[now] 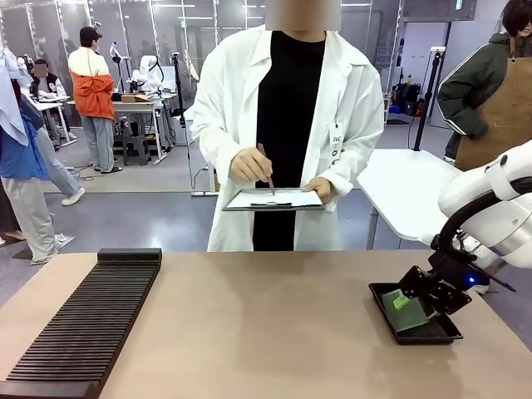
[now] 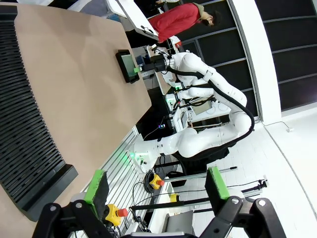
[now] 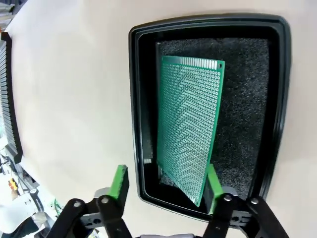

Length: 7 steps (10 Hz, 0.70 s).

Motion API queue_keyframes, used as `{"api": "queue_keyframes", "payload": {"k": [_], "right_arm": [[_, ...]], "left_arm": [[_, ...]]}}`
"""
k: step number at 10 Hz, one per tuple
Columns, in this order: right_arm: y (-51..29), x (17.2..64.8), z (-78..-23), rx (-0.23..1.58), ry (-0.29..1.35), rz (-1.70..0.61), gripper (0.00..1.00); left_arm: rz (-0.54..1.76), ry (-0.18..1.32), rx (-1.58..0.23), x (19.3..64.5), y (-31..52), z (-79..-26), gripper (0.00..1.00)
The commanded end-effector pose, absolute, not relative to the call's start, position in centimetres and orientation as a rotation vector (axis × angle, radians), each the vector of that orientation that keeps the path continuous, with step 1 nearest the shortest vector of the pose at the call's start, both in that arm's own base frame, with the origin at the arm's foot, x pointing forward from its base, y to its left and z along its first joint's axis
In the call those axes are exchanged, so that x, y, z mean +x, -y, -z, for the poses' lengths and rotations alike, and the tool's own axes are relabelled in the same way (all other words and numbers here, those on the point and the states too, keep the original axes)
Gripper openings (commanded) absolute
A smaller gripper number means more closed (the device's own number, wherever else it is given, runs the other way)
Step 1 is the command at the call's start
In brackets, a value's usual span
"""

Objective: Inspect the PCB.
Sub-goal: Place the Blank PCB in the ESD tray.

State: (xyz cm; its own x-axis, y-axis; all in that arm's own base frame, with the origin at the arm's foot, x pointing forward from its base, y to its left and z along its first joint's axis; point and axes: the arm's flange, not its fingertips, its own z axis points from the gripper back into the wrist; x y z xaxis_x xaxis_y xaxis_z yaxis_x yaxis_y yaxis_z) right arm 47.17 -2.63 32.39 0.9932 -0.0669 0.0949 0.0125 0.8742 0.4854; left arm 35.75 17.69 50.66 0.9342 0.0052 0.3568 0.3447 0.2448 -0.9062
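The PCB (image 3: 190,129) lies in a shallow black tray (image 3: 136,99) with rounded corners, set near the desk's (image 1: 249,324) right edge on the robot's side. The board is a thin green rectangle, its face covered in a fine grid of tiny holes, and it rests on the tray's coarse, dark foam lining, one long edge seeming tipped up a little. The right gripper (image 3: 166,186) hangs low over the near end of the tray with its fingers spread wide; the green pad (image 3: 212,186) of one sits just beside the board's corner, the other out past the tray's rim, and neither pinches anything. The left gripper (image 2: 156,186) hovers off the desk's edge, its fingers likewise spread apart and empty. A long, black ribbed rack (image 1: 83,320) lies along the desk's left side. Across the smooth tan desk a person in a white lab coat (image 1: 349,125) holds a clipboard (image 1: 274,199) and a pen.
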Motion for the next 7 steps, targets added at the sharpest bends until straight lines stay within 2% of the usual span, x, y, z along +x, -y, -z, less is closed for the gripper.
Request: {"api": "queue_keyframes", "payload": {"k": [1,3,5,7], "right_arm": [[1.3,45.9,-33.8,0.408,0.143,0.088,1.00],[1.5,44.4,-35.5,0.285,0.180,0.140,1.00],[1.2,43.5,-37.1,0.283,0.219,0.137,1.00],[2.3,44.4,-36.2,0.309,0.211,0.109,1.00]], "left_arm": [[0.243,0.305,-1.321,35.7,-17.7,-50.9,1.00],[0.243,0.305,-1.321,35.7,-17.7,-50.9,1.00],[0.243,0.305,-1.321,35.7,-17.7,-50.9,1.00],[0.243,0.305,-1.321,35.7,-17.7,-50.9,1.00]]}}
